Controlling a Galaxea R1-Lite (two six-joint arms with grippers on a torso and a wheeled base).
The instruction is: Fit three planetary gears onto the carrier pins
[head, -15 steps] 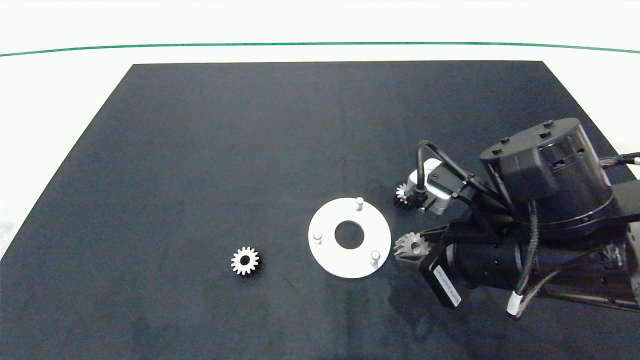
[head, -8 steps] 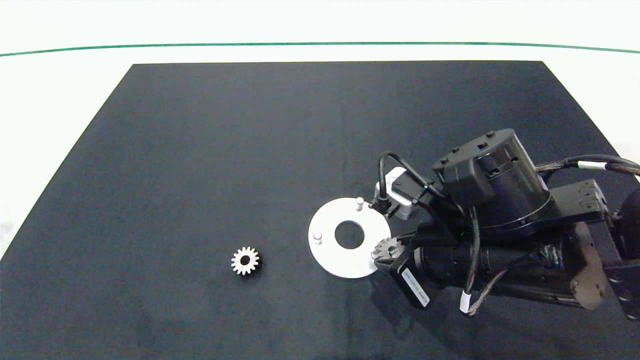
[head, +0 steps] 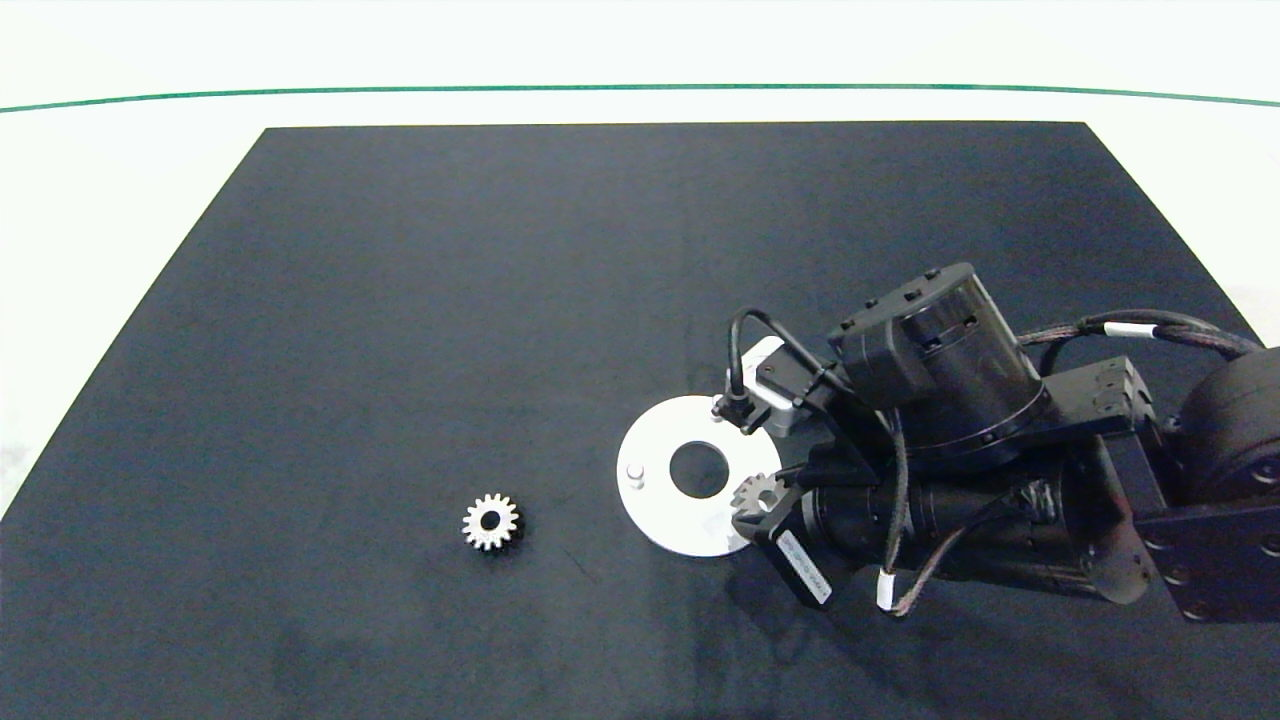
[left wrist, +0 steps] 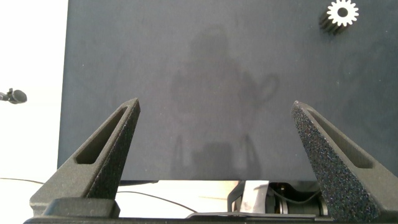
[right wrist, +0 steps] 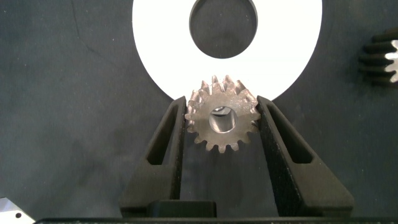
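My right gripper [head: 760, 500] [right wrist: 222, 102] is shut on one planetary gear [head: 758, 493] [right wrist: 222, 121], held flat over the near right rim of the white disc [head: 660, 520] [right wrist: 286, 50]. Something pale shows through the gear's hole; I cannot tell whether it is seated on a pin. One carrier pin [head: 633, 472] stands bare on the disc's left side; the other pins are hidden by the arm and the gear. A second gear [head: 490, 521] [left wrist: 342, 12] lies on the mat left of the disc. A third gear [right wrist: 379, 59] lies beside the disc, hidden in the head view. My left gripper [left wrist: 216, 106] hangs open over bare mat.
A black mat [head: 450, 300] covers the white table [head: 100, 200], with a green line [head: 400, 93] across the far side. The right arm [head: 950, 450] covers the mat's right part and the disc's right edge.
My right gripper has carried its gear leftward, from the mat beside the disc to over the disc's near right rim. The arm now hides the third gear.
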